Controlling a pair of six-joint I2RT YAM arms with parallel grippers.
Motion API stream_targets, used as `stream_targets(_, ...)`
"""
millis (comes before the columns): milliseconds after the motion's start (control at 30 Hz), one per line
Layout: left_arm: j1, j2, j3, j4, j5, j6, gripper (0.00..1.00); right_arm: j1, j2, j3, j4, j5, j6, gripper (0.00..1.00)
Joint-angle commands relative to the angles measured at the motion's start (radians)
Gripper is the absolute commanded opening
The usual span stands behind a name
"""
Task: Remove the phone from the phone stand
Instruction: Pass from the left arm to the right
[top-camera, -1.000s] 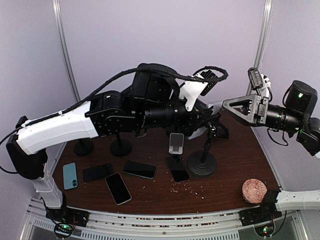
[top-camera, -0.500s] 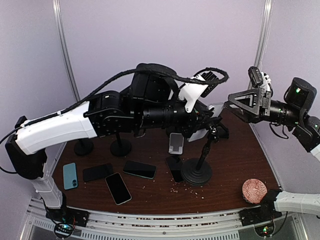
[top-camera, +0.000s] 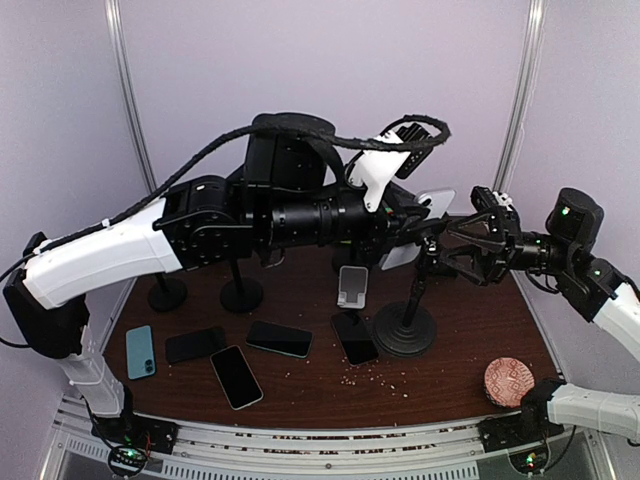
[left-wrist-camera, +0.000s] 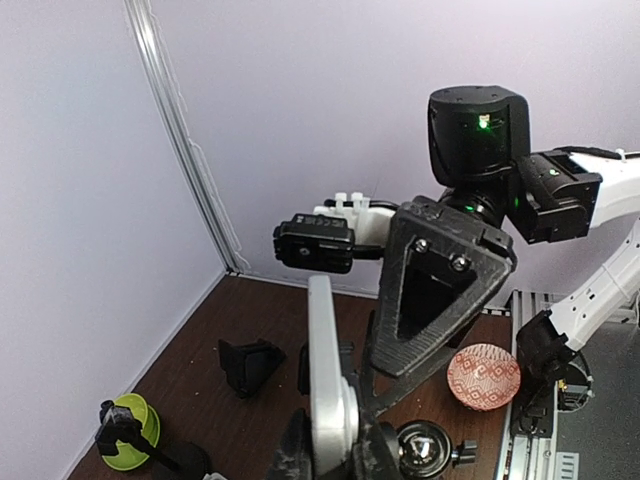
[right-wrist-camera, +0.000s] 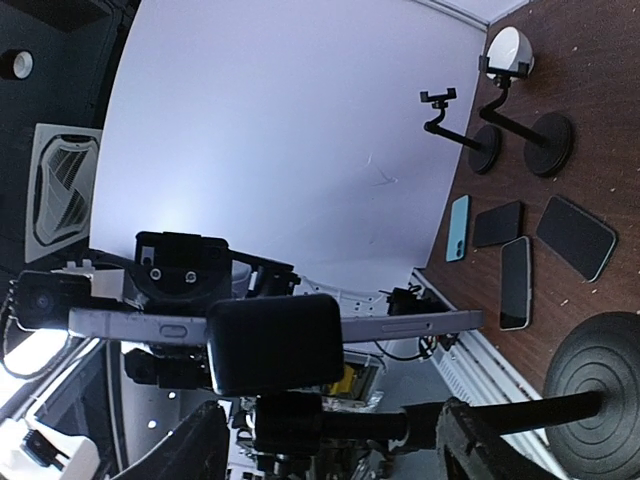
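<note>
- Phone (left-wrist-camera: 322, 370) sits high in the stand (top-camera: 404, 330); my left gripper (left-wrist-camera: 335, 455) is closed on its flat faces.
- Right gripper (top-camera: 462, 245) is open, near the stand.
- I judge it light, stiff, slick: pinch faces firmly.

phone stand (right-wrist-camera: 600, 375) base clipped at right edge

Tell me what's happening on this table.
The left gripper is shut on the phone, which sits in the clamp of the phone stand. The right gripper is open, its fingers one above the other beside the top of the stand. The phone is not out yet. Several other phones lie flat on the table.
</note>
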Motion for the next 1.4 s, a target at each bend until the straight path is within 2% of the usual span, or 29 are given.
stream_targets(0, 0.0, -0.056, 0.059, 0.245, 0.037, 0.024, 0.0, 0.008, 0.022, 0.0, 0.223, -0.042, 0.184, 0.73)
stream_targets(167, 0.001, -0.045, 0.079, 0.25, 0.068, 0.028, 0.0, 0.037, 0.081, -0.018, 0.475, -0.051, 0.364, 0.73)
stream_targets(300, 0.001, -0.042, 0.079, 0.255, 0.077, 0.038, 0.0, 0.072, 0.111, -0.025, 0.558, -0.049, 0.433, 0.7)
stream_targets(467, 0.001, -0.039, 0.076, 0.264, 0.083, 0.047, 0.0, 0.124, 0.142, -0.062, 0.746, -0.046, 0.583, 0.64)
stream_targets(767, 0.0, -0.056, 0.034, 0.306, 0.129, 0.035, 0.0, 0.142, 0.183, -0.059, 0.813, 0.001, 0.633, 0.47)
stream_targets(867, 0.001, -0.064, 0.017, 0.319, 0.138, 0.03, 0.0, 0.144, 0.193, -0.067, 0.866, 0.01, 0.67, 0.36)
stream_targets(967, 0.0, -0.068, 0.01, 0.314, 0.147, 0.032, 0.0, 0.144, 0.192, -0.075, 0.866, 0.012, 0.672, 0.23)
stream_targets(1067, 0.001, -0.072, 0.008, 0.299, 0.152, 0.033, 0.0, 0.144, 0.187, -0.071, 0.851, 0.015, 0.662, 0.16)
stream_targets(1167, 0.001, -0.081, 0.001, 0.266, 0.145, 0.037, 0.0, 0.144, 0.179, -0.058, 0.817, 0.015, 0.628, 0.11)
stream_targets(1367, -0.007, -0.136, -0.078, 0.234, 0.092, 0.047, 0.0, 0.144, 0.145, -0.014, 0.605, 0.02, 0.46, 0.07)
